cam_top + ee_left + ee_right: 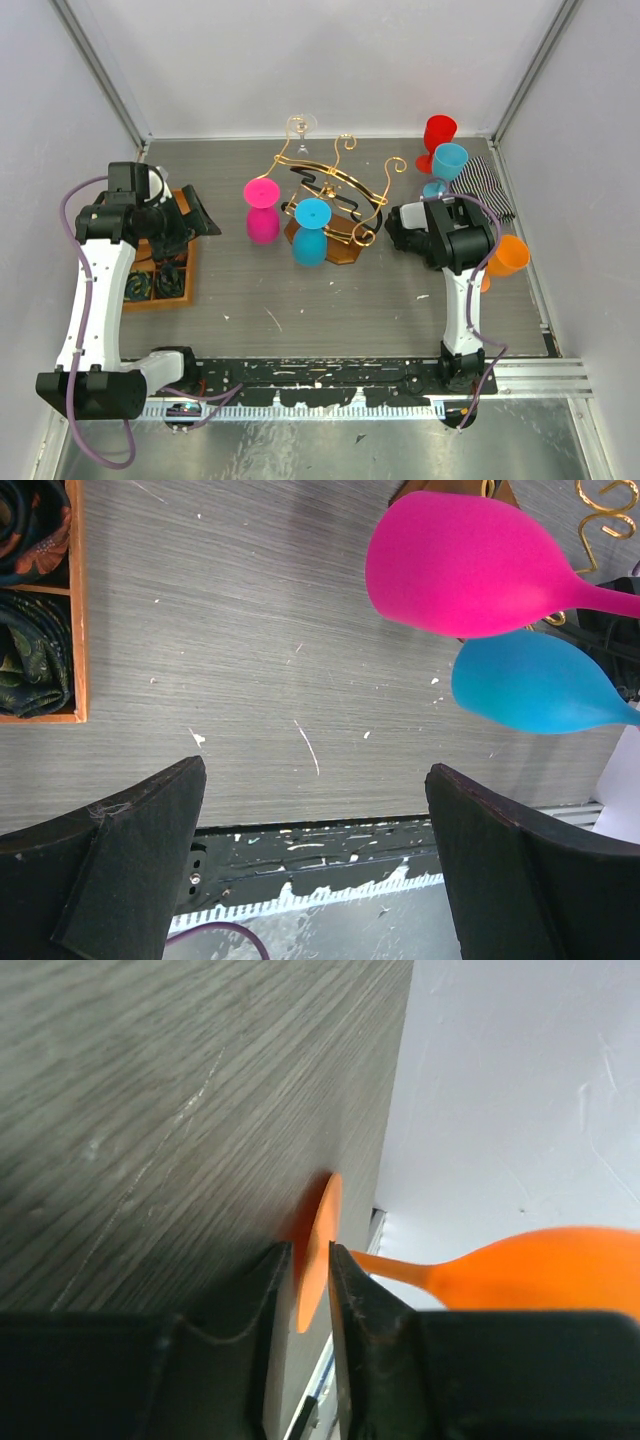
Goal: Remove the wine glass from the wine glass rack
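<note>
The right gripper (308,1256), jaws opening on the foot of an orange wine glass (540,1265), holds it well clear of the gold wire wine glass rack (340,195), and is already setting it down and letting go; the left gripper (312,780) is wide open and empty.

Can't make out a single word, label, brand or number on any of my three feeds, not on the rack (340,195), orange glass (510,255), tray (158,302) or table (300,300).
</note>
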Motion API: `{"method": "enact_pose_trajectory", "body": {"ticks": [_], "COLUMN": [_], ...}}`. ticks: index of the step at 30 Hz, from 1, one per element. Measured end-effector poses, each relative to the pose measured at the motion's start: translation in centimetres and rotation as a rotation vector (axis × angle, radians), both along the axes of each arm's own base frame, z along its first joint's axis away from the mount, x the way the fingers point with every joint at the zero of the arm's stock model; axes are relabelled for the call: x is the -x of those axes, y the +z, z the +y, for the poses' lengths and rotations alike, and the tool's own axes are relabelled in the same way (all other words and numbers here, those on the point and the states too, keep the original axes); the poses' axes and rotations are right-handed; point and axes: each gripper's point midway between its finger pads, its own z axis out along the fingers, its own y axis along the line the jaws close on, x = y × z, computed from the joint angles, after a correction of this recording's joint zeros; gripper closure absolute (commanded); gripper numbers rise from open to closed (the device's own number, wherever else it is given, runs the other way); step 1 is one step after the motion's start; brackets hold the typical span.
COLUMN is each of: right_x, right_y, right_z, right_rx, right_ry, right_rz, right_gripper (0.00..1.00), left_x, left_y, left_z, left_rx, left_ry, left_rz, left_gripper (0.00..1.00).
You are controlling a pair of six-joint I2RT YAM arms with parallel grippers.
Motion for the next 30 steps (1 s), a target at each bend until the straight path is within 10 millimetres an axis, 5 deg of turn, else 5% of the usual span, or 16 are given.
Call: {"method": "enact_pose_trajectory", "body": {"ticks": [4, 9, 12, 13, 30], "right_x": [-0.1, -0.1, -0.2, -0.3, -0.7], "right_y": [0.3, 1.0, 1.8, 2.5, 2.5], "right_z": [0.1, 0.1, 0.2, 0.2, 3.6], "right_rx": [0.009, 0.031, 0.037, 0.039, -0.286], "right_ry": [0.017, 0.044, 0.060, 0.067, 0.058], "right_rz": [0.021, 0.057, 0.068, 0.073, 0.036], "right_gripper": [0.60, 0.33, 0.03, 0.00, 0.00], "left_x": [0.0, 0.0, 0.0, 0.0, 0.0], "left_y": [0.0, 0.0, 0.0, 0.0, -0.1], "left_z": [0.0, 0.1, 0.1, 0.1, 0.2], "left_rx": [-0.002, -0.006, -0.009, -0.010, -0.013], "left_ry": [-0.003, -0.005, -0.005, -0.005, -0.004], "left_rz": [-0.001, -0.002, -0.002, -0.002, -0.002], "left_gripper": [0.02, 0.02, 0.02, 0.02, 0.02]}}
